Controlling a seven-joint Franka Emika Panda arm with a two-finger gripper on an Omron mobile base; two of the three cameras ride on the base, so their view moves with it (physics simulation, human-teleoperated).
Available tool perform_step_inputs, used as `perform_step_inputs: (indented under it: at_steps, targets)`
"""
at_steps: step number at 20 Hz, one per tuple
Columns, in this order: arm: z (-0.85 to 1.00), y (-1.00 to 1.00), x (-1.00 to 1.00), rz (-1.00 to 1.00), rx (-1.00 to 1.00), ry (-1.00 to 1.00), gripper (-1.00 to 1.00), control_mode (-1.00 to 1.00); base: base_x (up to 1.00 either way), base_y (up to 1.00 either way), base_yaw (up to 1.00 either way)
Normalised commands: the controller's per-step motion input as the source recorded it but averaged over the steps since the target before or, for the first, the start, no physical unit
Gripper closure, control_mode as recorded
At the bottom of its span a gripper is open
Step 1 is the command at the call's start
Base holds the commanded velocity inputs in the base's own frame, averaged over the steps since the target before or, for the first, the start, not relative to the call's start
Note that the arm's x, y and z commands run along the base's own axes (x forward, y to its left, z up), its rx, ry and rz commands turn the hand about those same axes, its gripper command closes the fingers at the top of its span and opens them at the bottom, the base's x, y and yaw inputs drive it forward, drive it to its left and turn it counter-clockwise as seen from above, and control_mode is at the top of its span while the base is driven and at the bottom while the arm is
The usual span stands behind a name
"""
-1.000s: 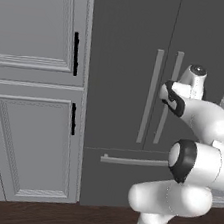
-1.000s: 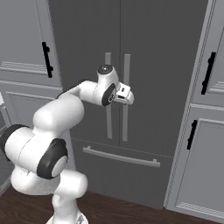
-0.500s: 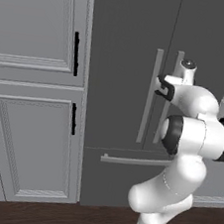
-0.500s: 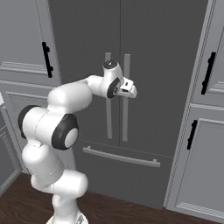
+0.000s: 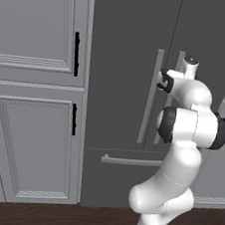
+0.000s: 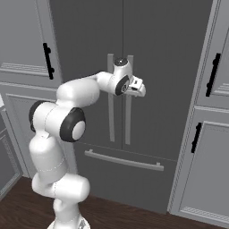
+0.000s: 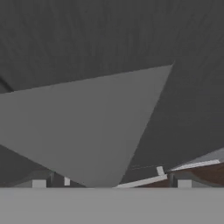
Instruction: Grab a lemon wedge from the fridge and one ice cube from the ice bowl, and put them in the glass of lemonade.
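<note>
The fridge is a tall dark grey unit with both doors shut and two long light grey bar handles side by side at its middle. My gripper is at handle height right in front of them, open. In the right base view the gripper sits just beside the handles. In the hand view the fingertips stand wide apart, and a light grey bar fills the space ahead of the gripper, very close. The lemon wedge, ice cube, ice bowl and glass of lemonade are out of view.
Light grey panelled cabinets with black handles flank the fridge on the left and on the right. The fridge's bottom drawer has a horizontal bar handle. Below is a dark wooden floor.
The hand has moved up and closer to the fridge handles. The elbow has swung round in front of the fridge, so the arm now stands more upright. The gripper has stayed open.
</note>
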Motion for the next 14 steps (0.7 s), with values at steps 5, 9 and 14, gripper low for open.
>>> perform_step_inputs:
  at_steps: [5, 9, 14]
  targets:
    - [-0.28, 0.0, 0.39, 0.0, 0.01, 0.0, -1.0, -1.0, 0.0, 0.0, 0.0]
    - [-0.29, 0.0, 0.07, 0.0, 0.0, -0.17, -1.0, -1.0, 0.0, 0.0, 0.0]
    - [-0.03, 0.01, -0.35, 0.0, 0.0, -0.36, -1.0, -1.0, 0.0, 0.0, 0.0]
